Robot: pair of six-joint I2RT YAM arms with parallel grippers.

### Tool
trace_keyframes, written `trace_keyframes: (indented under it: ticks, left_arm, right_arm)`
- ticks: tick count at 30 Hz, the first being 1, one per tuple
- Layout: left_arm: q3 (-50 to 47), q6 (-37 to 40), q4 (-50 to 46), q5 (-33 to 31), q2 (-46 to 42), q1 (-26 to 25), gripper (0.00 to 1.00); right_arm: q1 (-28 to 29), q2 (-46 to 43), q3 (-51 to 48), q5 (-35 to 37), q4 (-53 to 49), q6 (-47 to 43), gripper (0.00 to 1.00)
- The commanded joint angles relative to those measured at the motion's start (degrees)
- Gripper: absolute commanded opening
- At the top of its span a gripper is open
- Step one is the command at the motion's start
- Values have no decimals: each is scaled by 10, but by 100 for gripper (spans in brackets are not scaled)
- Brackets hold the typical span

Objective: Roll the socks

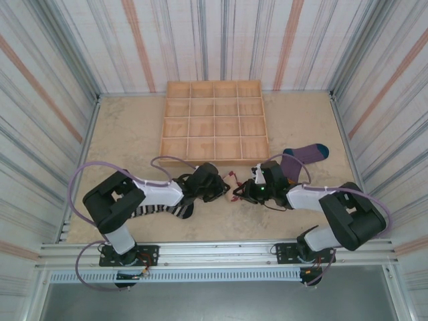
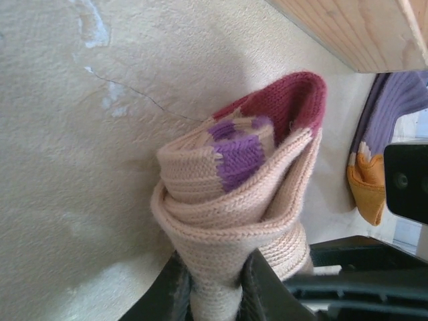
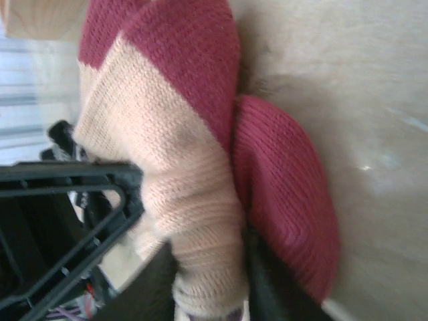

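Tan sock (image 2: 234,200) pinched in left fingers (image 2: 262,295) — right fingers (image 3: 155,289) flanking.

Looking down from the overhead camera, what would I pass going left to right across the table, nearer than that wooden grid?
black-and-white striped sock → left gripper → tan sock → right gripper → purple sock

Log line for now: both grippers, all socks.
left gripper: shut on rolled tan sock | right gripper: astride same sock, grip unclear | purple sock: beside tray | striped sock: under left arm
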Motion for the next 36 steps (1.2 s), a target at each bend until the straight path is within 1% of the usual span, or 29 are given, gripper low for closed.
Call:
trace_keyframes:
  ticks: [1, 5, 8, 10, 14, 17, 19, 22, 23, 25, 26, 27, 31, 34, 35, 36]
  left_arm:
    - [20, 44, -79, 9, 21, 0, 10]
    - [50, 98, -116, 33, 31, 5, 8]
    - [56, 117, -114, 44, 37, 6, 8]
    - [57, 124, -110, 46, 43, 6, 8]
    - [56, 133, -86, 58, 55, 6, 8]
    - [56, 137, -73, 62, 63, 5, 8]
    - [59, 142, -71, 62, 65, 5, 8]
    - [61, 145, -70, 60, 68, 6, 8]
    - [62, 145, -71, 60, 69, 6, 8]
    - [63, 144, -74, 59, 69, 6, 10]
    - [62, 144, -74, 57, 68, 6, 11]
    - [61, 144, -74, 56, 65, 7, 17]
    - [72, 154, -88, 67, 55, 10, 51]
    - [74, 156, -103, 66, 32, 12, 64]
    - [74, 157, -108, 66, 22, 14, 65]
    - [75, 157, -115, 64, 9, 16, 68]
  right_arm:
    - [-2, -50, 24, 49, -168, -42, 45]
    - [-13, -88, 61, 65, -242, -76, 53]
    - [-19, -81, 86, 80, -278, -104, 58]
    - [-22, -64, 95, 85, -282, -114, 63]
    - [-22, -14, 104, 86, -260, -129, 66]
    - [-22, 13, 91, 65, -201, -128, 67]
    - [-20, 29, 90, 62, -179, -127, 66]
    - [-19, 59, 92, 58, -166, -130, 58]
    - [-17, 66, 92, 54, -159, -129, 54]
    - [-11, 78, 91, 48, -151, -125, 41]
    - [-10, 79, 90, 47, -148, -123, 36]
    - [-9, 79, 87, 48, -145, -121, 30]
    - [-10, 63, 86, 58, -158, -122, 10]
    - [-17, 38, 99, 60, -189, -132, 3]
    - [-20, 26, 105, 62, -202, -137, 0]
    - [-25, 12, 113, 68, -219, -142, 0]
